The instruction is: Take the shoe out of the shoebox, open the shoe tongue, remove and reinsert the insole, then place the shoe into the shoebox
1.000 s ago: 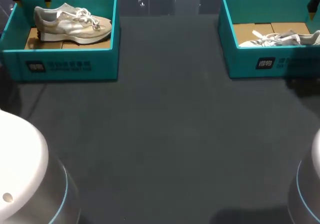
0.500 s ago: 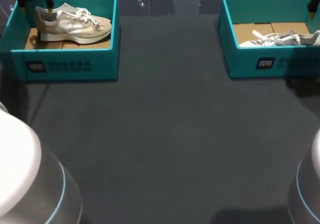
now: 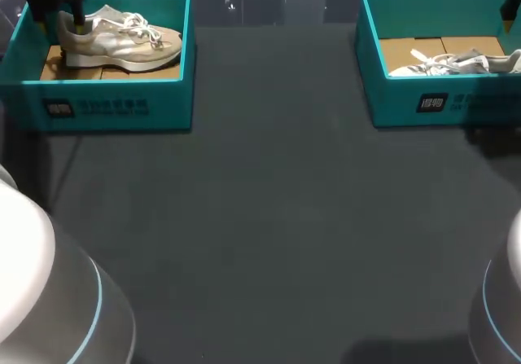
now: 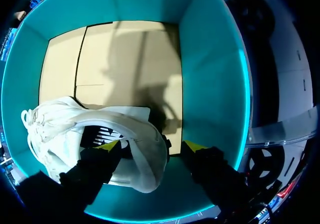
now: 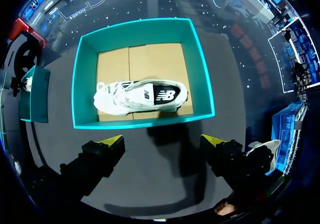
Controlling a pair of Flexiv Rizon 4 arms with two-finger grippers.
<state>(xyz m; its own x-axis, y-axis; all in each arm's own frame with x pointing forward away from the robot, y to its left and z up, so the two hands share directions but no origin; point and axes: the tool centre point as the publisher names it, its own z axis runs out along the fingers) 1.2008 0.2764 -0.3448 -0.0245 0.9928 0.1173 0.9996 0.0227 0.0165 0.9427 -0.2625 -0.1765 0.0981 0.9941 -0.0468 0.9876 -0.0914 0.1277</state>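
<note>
A beige and white shoe lies on its sole in the teal shoebox at the far left. My left gripper is down inside this box at the shoe's heel. In the left wrist view the left gripper straddles the white heel: one finger sits over the shoe's opening, the other outside the heel with a gap, so it is open. A second white shoe lies in the right shoebox. My right gripper hangs open high above that box's near wall.
The two shoeboxes stand at the table's far left and far right, the right one with its white shoe. Bare dark tabletop stretches between and in front of them. Both boxes have brown cardboard floors.
My left gripper has dropped lower into the left box around the shoe's heel, and its fingers have drawn closer together. The right arm and both shoes have stayed put.
</note>
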